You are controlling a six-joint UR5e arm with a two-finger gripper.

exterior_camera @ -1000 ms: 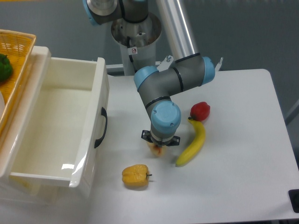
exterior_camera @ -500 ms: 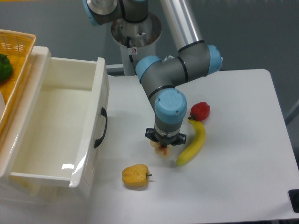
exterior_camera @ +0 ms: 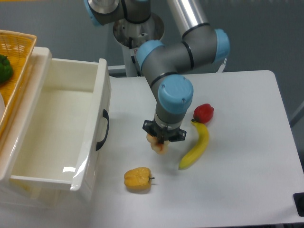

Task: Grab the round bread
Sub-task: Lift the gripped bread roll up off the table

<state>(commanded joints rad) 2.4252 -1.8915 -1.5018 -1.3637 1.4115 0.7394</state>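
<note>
The round bread (exterior_camera: 157, 144) is a small lumpy bun, orange-pink and cream, mostly hidden under the wrist. My gripper (exterior_camera: 160, 142) points straight down and is shut on it, holding it a little above the white table (exterior_camera: 237, 190). The fingers are hidden behind the black flange and the blue wrist joint.
A yellow banana (exterior_camera: 196, 147) lies just right of the gripper, with a red pepper (exterior_camera: 204, 113) at its far end. A yellow bell pepper (exterior_camera: 137, 178) lies in front. A white open drawer (exterior_camera: 57, 128) stands at the left, with an orange basket (exterior_camera: 14, 61) holding a green item (exterior_camera: 4, 68) to its left.
The arm has risen and shifted slightly left, with the bread lifted off the table in the gripper. The other items have not moved.
</note>
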